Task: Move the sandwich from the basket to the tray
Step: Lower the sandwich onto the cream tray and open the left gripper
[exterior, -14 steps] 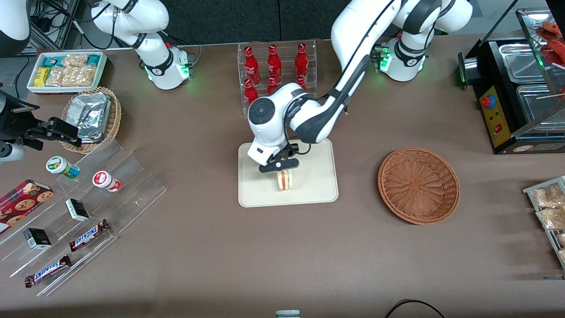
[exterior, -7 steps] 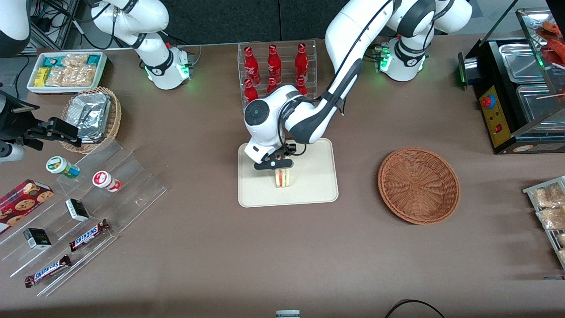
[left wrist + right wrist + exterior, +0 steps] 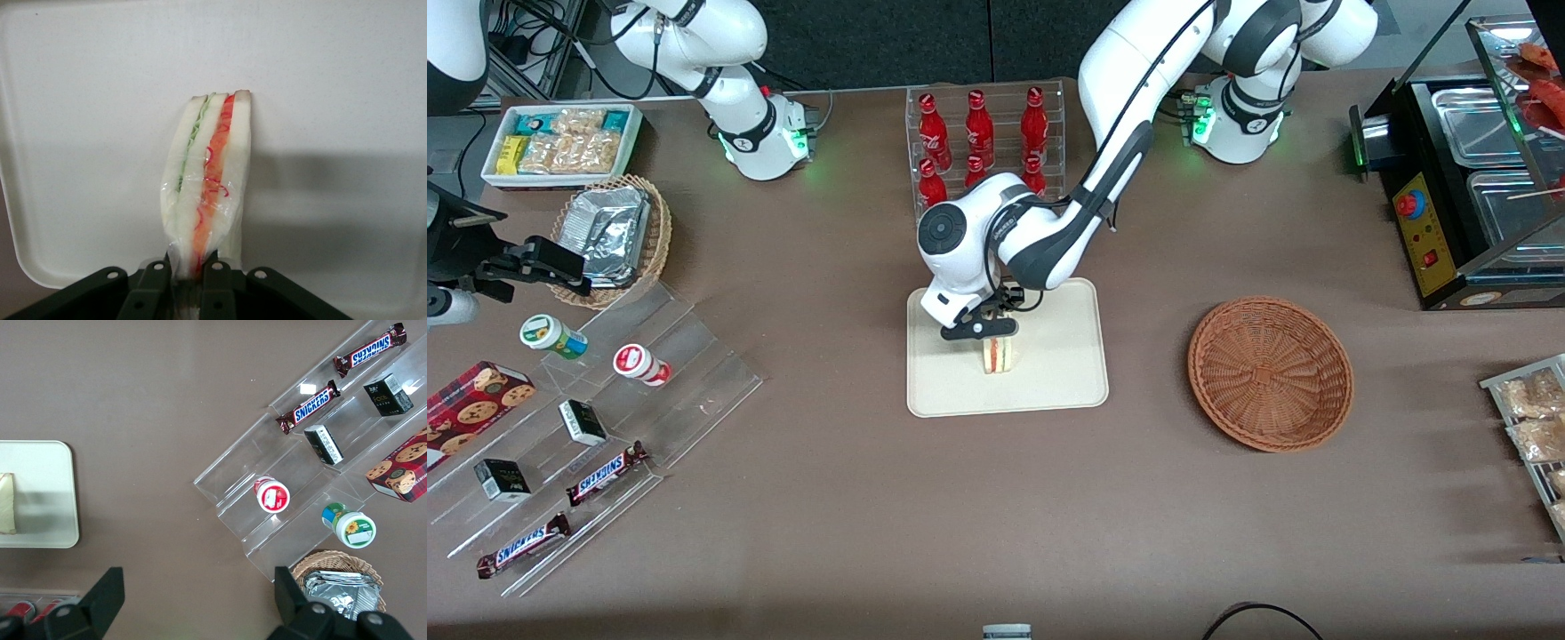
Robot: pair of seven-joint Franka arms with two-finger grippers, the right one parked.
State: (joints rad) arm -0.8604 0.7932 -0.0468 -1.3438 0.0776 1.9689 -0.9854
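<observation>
Sandwich (image 3: 1000,355): you are seeing the wrapped wedge standing on edge on the tray, directly under the gripper; its white bread, green layer and red-pink layer are showing clearly in the left wrist view (image 3: 207,180).
Gripper (image 3: 982,330): it is hanging just above the tray with both fingers (image 3: 152,283) pinching the end of the sandwich nearest the wrist, so you are looking at a closed grasp on the sandwich.
Tray (image 3: 1067,373): the cream-white surface is lying directly below the gripper, and the sandwich is sitting near its middle; bare tray (image 3: 347,93) is surrounding the wedge.
Basket (image 3: 1270,373): the reddish-brown wicker bowl is sitting well apart from the gripper, toward the working arm's end of the table, with nothing lying in it.
Bottle rack (image 3: 985,133): the clear rack of red bottles is standing farther from the front camera than the gripper, close to the tray's edge.
</observation>
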